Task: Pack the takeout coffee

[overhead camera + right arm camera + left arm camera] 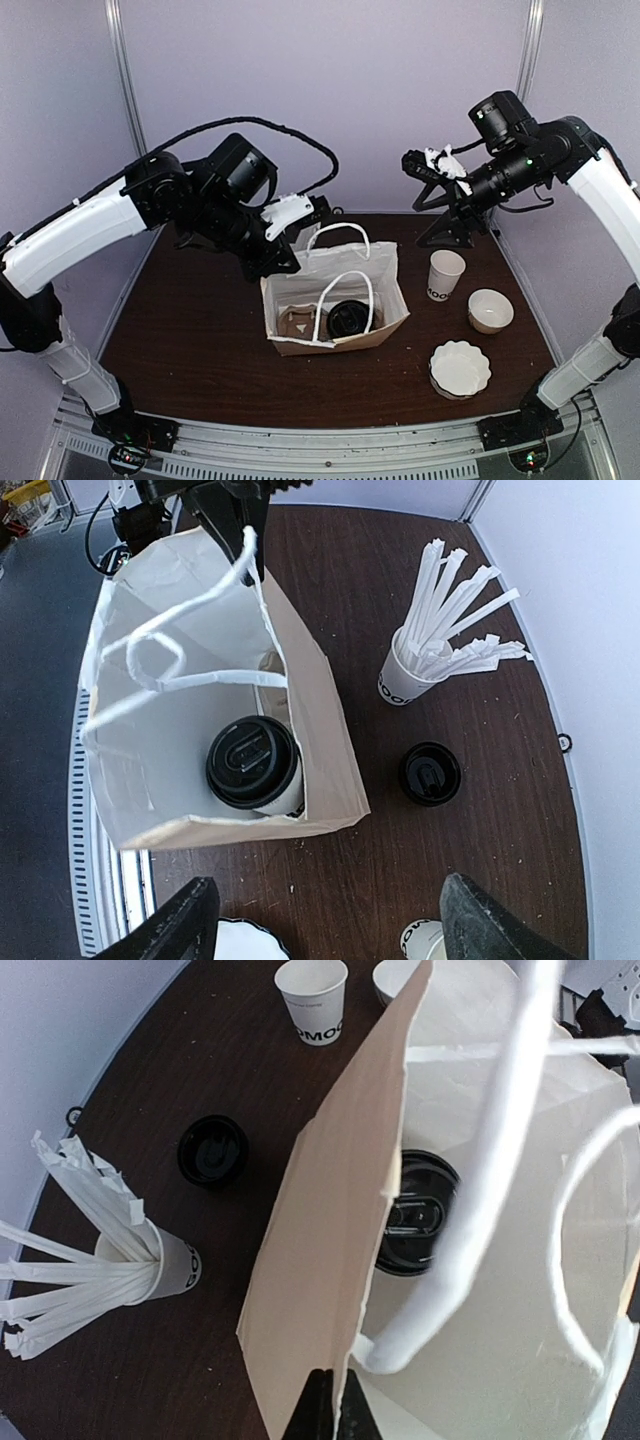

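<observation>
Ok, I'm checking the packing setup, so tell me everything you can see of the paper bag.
The paper bag is tan outside and white inside, with two white loop handles. It stands upright on the dark table, mouth open upward, walls creased. The left gripper is shut on the rim of one wall. Inside, on the bottom near a wall, stands the takeout coffee, a white cup with a black lid.

Bag [325, 750]: we saw matt, creased paper.
Takeout coffee [252, 763]: we saw smooth white paper under a glossy black plastic lid.
Table [480, 860]: we saw dark, matt wood grain.
</observation>
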Available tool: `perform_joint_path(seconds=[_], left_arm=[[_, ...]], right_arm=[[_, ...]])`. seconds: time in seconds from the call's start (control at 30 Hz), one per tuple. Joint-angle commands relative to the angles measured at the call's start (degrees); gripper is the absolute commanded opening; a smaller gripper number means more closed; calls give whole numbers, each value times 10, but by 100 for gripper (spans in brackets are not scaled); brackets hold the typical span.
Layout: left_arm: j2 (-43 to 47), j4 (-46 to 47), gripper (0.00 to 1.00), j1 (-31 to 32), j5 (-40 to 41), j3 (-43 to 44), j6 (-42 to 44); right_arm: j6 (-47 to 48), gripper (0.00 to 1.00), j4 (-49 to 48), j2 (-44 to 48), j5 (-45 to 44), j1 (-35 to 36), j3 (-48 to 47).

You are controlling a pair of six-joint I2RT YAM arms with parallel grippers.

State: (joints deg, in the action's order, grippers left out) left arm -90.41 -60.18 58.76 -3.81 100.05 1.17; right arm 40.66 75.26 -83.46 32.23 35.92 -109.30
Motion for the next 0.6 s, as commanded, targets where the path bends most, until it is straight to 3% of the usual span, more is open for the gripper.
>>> perform_joint_path(seconds=[0.0, 0.3, 0.43, 0.57], left_arm=[[35, 15, 0, 47, 81, -22, -5], [20, 27, 0, 178, 189, -63, -10], [41, 51, 29, 233, 224, -96, -41], [46, 76, 37, 274, 259, -121, -69]], right_arm=[[9, 79, -3, 22, -14, 1, 29], [16, 82, -25, 72, -57, -1, 110], [15, 83, -27, 85, -56, -2, 123], [11, 84, -32, 99, -54, -2, 144]])
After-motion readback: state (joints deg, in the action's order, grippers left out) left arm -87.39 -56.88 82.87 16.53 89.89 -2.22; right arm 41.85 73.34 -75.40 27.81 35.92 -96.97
